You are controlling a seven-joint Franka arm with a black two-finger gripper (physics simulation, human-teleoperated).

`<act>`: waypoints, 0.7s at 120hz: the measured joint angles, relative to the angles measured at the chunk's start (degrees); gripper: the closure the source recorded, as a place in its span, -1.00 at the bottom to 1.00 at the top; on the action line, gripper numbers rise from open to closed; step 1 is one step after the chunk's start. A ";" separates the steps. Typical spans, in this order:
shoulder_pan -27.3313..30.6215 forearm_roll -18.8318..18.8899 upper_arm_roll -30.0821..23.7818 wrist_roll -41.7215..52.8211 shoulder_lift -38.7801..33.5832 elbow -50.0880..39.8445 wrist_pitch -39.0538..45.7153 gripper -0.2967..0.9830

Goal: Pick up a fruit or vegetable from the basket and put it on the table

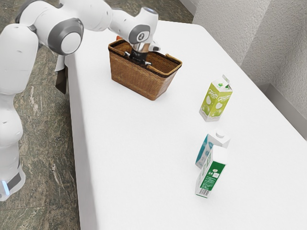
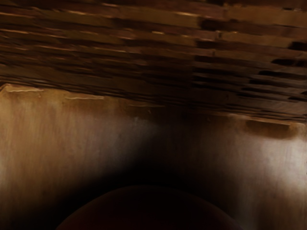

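Note:
The black gripper (image 1: 138, 58) reaches down into the brown wicker basket (image 1: 144, 82), its lower end hidden by the near wall. From the wrist view, the basket's woven wall (image 2: 105, 43) and its pale bottom (image 2: 62, 129) are close. A large, dark reddish rounded thing (image 2: 148, 211) lies at the lower edge of that view, just under the hand; which fruit or vegetable it is, I cannot tell. A small orange-red thing (image 1: 118, 38) peeks up at the basket's far left rim in the exterior view.
On the white table (image 1: 129, 143), a green-and-white juice carton (image 1: 216, 99) stands to the exterior view's right of the basket. Nearer the camera are a blue-and-white carton (image 1: 205, 149) and a green-and-white one (image 1: 212, 173), close together. The basket's handles rest along its rim.

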 joint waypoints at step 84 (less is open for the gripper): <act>-2.88 1.25 -0.75 -1.20 -7.22 5.48 -2.16 -0.02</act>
